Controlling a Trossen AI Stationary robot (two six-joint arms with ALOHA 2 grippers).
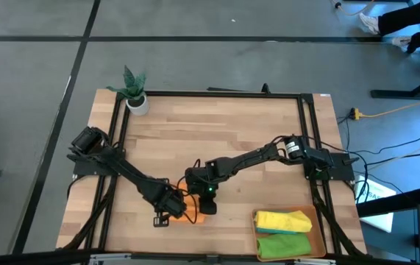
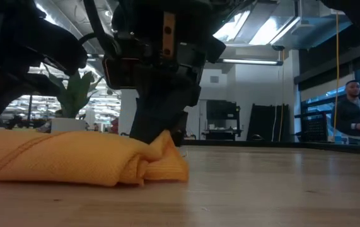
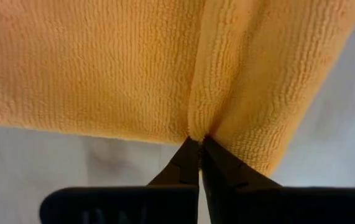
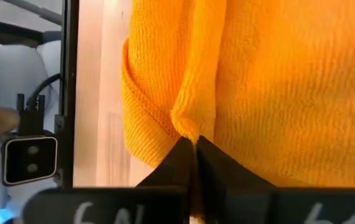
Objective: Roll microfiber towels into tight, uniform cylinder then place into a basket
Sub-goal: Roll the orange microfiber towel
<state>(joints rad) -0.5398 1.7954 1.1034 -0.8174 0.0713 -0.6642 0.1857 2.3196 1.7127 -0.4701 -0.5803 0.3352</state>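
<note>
Orange towel near front table edge | left fingers pinch fold | right fingers pinch fold

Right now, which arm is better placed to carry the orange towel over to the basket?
Probably the right. Both hands pinch the orange towel, but the right hand sits on the basket's side, while the left hand would have to reach across.

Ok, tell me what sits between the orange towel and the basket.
Nothing visible does. The orange towel lies on the table at both pincers, and the bare wood between it and the basket is clear. The basket already holds a yellow towel and a green towel.
</note>
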